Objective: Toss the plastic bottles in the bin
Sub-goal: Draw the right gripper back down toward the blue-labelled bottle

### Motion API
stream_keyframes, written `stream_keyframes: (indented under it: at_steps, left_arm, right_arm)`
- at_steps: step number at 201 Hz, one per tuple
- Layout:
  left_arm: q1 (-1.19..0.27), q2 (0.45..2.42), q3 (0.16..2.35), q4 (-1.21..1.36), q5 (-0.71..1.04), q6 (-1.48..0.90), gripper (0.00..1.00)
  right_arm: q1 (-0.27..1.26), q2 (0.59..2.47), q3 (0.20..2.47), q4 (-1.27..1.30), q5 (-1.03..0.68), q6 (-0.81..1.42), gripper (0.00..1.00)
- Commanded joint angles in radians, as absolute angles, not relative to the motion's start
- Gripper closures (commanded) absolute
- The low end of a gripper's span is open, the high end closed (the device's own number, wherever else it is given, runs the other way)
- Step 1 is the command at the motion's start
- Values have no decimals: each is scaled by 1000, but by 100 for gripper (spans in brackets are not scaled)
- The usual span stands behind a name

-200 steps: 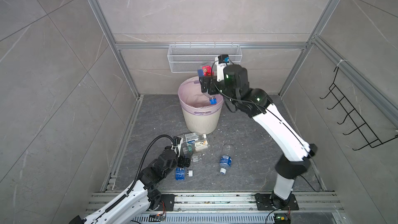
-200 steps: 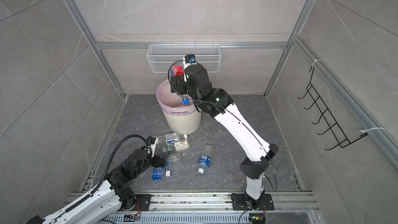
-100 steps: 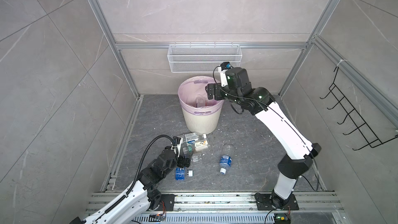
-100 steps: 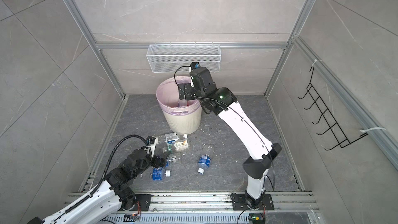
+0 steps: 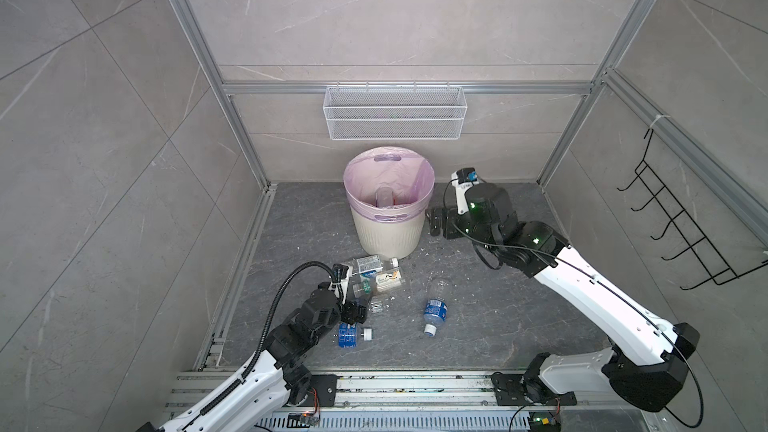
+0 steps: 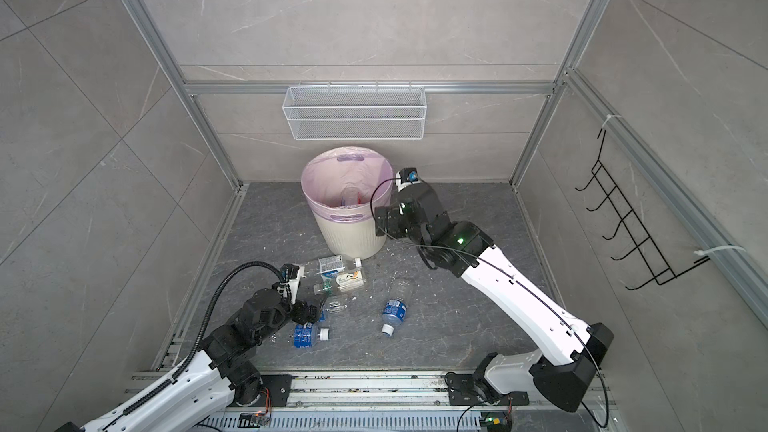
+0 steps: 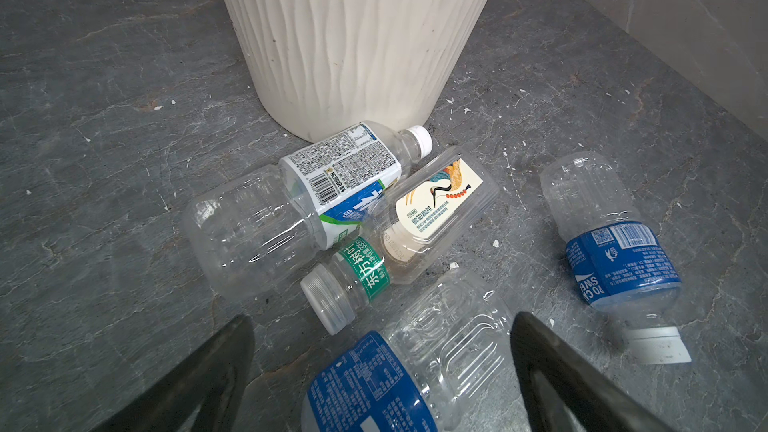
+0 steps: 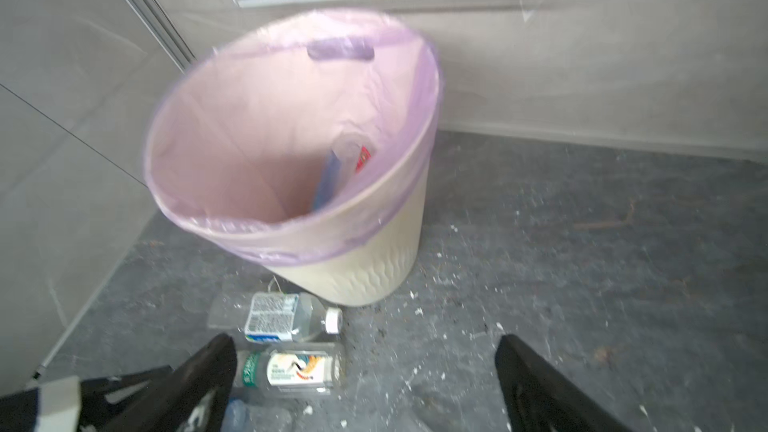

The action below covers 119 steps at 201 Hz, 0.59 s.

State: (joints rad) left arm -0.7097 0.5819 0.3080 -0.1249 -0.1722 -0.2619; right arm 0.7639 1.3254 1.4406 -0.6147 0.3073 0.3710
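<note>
Left tool (image 7: 382, 320) spread beside blue-labelled bottle (image 7: 374, 384)

Four floor bottles (image 7: 345, 168) (image 7: 432, 205) (image 7: 415, 367) (image 7: 615, 251) in the left wrist view, one bin (image 7: 353, 35)

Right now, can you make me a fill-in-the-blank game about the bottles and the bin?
1. The bin is lined with a pale ____ bag.
2. The wire basket hangs ____ the bin.
3. The left gripper and the right gripper both have their jaws ____.
4. The blue-labelled bottle lying apart from the others has a ____ cap.
Missing words: pink; above; open; white.
</note>
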Motion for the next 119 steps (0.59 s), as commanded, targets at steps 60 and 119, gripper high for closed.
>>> stream_keyframes:
  at_steps: [60,119]
  left_arm:
    - [-700,569,304,-76,-166,-270,2]
    - [-698,565,302,-75,-164,-271,2]
  right_arm:
    - [848,1180,1015,-514,397,587,1]
    - [900,1190,865,-467,396,697,1]
